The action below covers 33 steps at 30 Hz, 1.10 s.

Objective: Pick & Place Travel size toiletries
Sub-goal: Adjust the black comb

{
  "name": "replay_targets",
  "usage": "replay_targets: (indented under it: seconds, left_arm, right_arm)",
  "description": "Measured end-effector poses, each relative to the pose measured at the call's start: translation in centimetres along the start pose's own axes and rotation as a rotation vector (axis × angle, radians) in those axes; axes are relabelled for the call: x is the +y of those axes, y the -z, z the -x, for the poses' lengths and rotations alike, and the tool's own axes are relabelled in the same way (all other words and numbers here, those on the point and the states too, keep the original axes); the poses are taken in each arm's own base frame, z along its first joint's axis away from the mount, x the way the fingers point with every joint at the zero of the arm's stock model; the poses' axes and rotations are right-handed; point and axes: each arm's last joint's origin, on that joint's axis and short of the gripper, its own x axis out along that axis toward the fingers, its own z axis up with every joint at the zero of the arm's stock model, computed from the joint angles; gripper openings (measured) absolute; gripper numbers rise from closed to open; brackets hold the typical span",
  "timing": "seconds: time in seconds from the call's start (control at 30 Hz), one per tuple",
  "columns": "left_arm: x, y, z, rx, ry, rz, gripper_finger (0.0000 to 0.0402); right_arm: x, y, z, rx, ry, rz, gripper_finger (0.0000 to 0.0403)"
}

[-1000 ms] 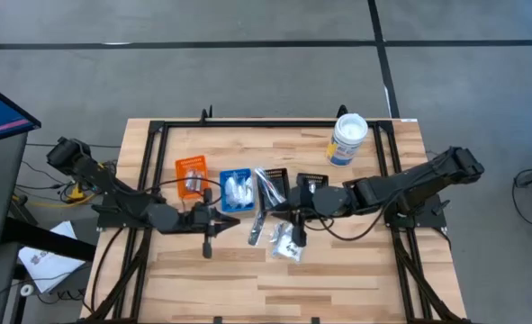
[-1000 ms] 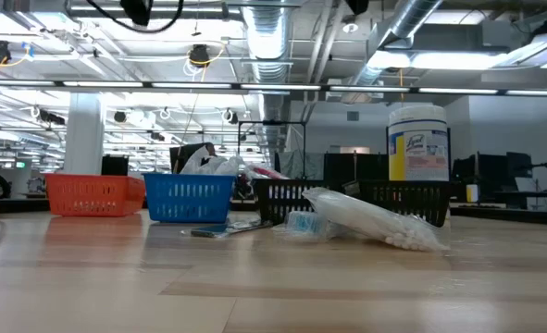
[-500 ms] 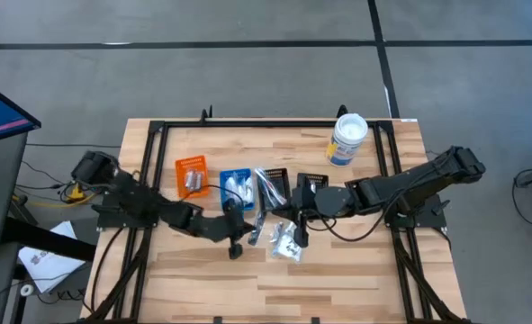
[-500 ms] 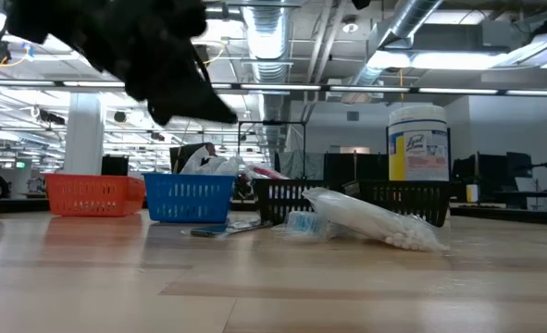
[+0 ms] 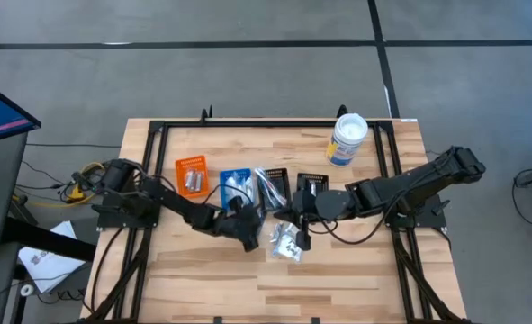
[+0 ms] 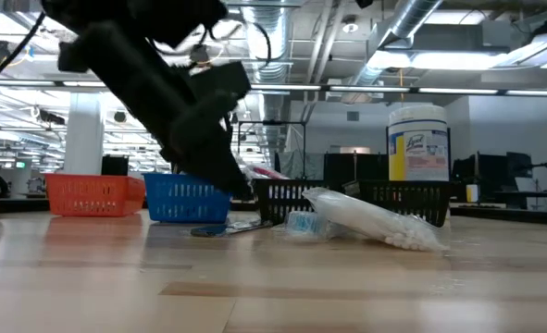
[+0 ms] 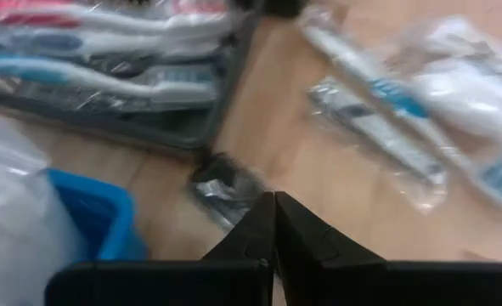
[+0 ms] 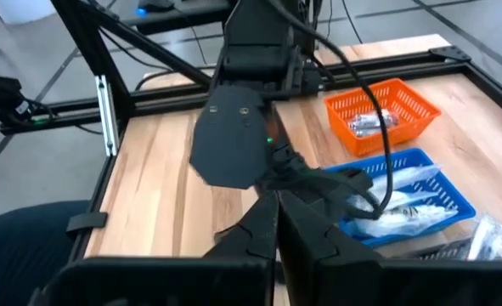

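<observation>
A small black crinkly sachet (image 7: 227, 189) is lying on the wooden desk (image 5: 356, 261) just off the blue mesh bin (image 5: 237, 187), directly ahead of the left gripper (image 7: 273, 223), fingers pressed together; clear-wrapped packets (image 5: 286, 243) are sitting mid-desk beside the right gripper (image 5: 299, 236), likewise pressed together.

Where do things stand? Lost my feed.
Left end effector shut, nothing held, over dark sachet beside blue bin. Right end effector shut, empty, above loose packets. Nothing blocking.
</observation>
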Motion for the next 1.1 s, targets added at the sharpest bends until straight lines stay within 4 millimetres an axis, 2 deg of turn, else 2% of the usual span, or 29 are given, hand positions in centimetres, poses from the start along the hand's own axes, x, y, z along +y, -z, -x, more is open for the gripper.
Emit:
replay_targets:
  seconds: [0.3,0.5,0.83,1.1]
  left_arm:
    - [-0.1,0.3,-0.2,0.018,0.012,-0.004,0.0]
    - [-0.1,0.9,-0.2,0.129,0.122,-0.012,0.0]
    - [-2.7,3.3,2.1,0.192,0.106,-0.059,0.0]
    - [-4.0,3.6,3.0,0.189,0.13,-0.096,0.0]
  right_arm:
    - [0.1,0.3,0.1,0.024,0.0,0.008,0.0001]
    - [0.1,0.3,0.1,0.024,0.0,0.008,0.0001]
    - [0.0,0.4,0.1,0.038,0.005,0.013,0.0001]
    - [0.0,0.4,0.1,0.04,0.005,0.013,0.0001]
